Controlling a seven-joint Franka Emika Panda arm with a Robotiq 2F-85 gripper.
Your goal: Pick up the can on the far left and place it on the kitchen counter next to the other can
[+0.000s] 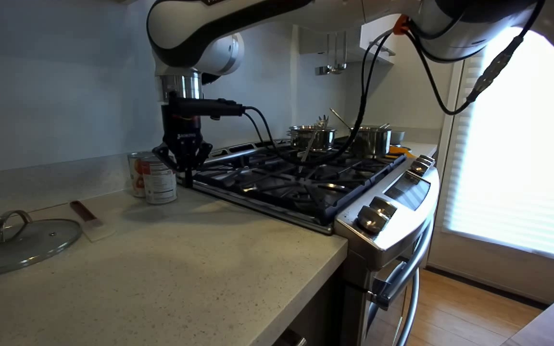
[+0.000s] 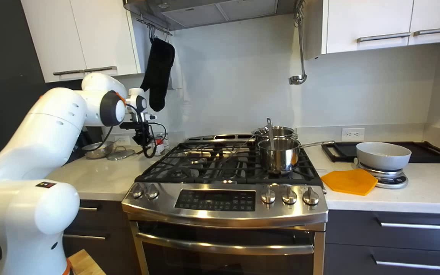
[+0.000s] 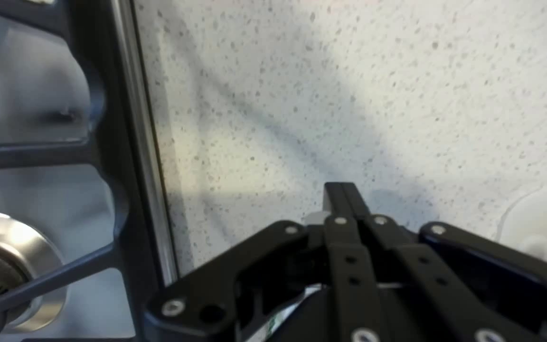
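Two upright tins stand close together on the beige speckled kitchen counter [image 1: 161,269], by the back wall beside the stove. The nearer can [image 1: 160,185] has a red band and white label. The can behind it [image 1: 136,175] shows orange-red marks and is partly hidden. Which is the far-left can and which the other can is unclear. Both cans also show small in an exterior view [image 2: 160,147]. My gripper [image 1: 188,180] points down beside the nearer can, on its stove side. In the wrist view, the gripper's fingertips [image 3: 342,187] meet with nothing between them. A white-and-green sliver shows beneath it.
The gas stove [image 1: 301,187] with black grates borders the counter, also along the wrist view's left [image 3: 126,190]. A glass lid [image 1: 41,242] and a spatula [image 1: 95,229] lie on the counter. Pots [image 2: 280,156] stand on the stove. A cable [image 1: 363,96] hangs from the arm.
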